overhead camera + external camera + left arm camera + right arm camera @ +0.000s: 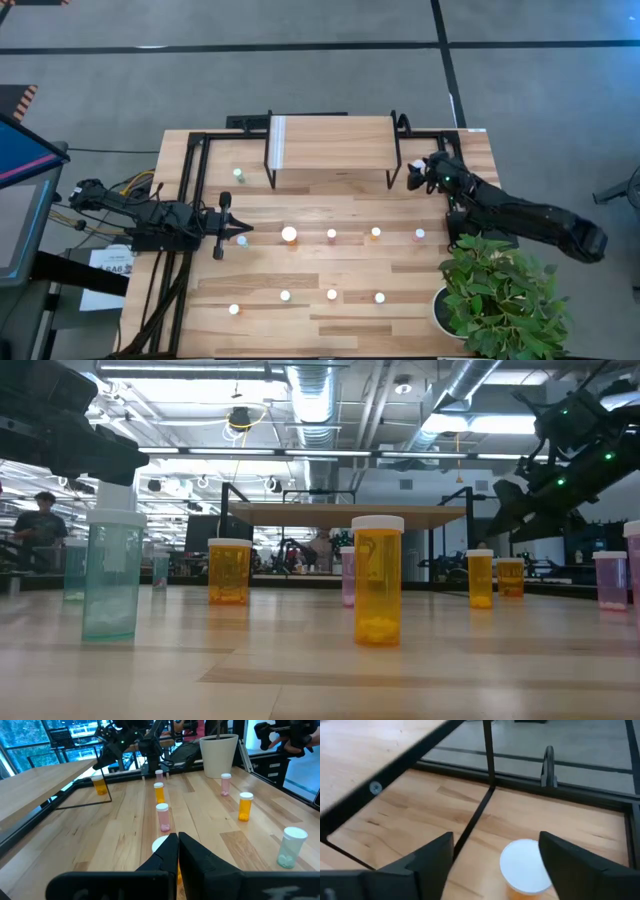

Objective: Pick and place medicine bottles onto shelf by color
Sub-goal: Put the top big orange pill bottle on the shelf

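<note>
so my right gripper (495, 857) hangs with jaws wide apart over an orange bottle (525, 869), white cap up, standing on the table just beside the shelf (330, 140) leg at the shelf's right end. nothing held. my left gripper (178, 851) is pinched shut and empty, low over the table's left side near the large orange bottle (289, 235). the other medicine bottles (331, 236) stand in two rows in front of the shelf, except a green one by the shelf's left end. the bottle looks light, rigid plastic, smooth and easy to tip. i'd take it around the body just under the cap, squarely, without squeezing hard.
</note>
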Available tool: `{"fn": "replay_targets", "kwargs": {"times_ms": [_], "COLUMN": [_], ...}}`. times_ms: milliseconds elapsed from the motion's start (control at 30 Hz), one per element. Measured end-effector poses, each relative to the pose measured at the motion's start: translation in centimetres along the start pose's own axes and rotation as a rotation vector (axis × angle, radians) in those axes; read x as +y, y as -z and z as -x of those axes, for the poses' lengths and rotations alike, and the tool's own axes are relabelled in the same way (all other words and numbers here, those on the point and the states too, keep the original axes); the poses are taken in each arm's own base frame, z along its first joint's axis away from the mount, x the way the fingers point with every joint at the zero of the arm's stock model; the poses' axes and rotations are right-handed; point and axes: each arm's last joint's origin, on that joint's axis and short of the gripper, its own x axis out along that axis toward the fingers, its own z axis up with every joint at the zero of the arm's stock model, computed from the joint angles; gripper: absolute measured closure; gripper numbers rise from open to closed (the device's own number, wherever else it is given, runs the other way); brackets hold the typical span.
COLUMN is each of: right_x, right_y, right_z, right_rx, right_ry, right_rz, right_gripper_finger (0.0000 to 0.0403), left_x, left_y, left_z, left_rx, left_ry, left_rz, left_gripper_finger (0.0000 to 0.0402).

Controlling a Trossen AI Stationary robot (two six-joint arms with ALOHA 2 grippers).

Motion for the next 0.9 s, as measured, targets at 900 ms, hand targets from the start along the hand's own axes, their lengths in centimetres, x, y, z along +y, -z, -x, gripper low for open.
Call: {"fn": "replay_targets", "kwargs": {"times_ms": [900], "right_x": [-0.2], "right_y": [0.7], "right_z": [-1.2], "right_rx": [0.036], "right_ry": [0.146], "right_rz": [0.04], "right_gripper_finger": [0.0039], "left_x": [0.0], "left_y": [0.0], "left_z": [0.0], "left_rx": [0.0], "left_ry": [0.0], "left_rz": [0.0], "left_gripper_finger": [0.04]}}
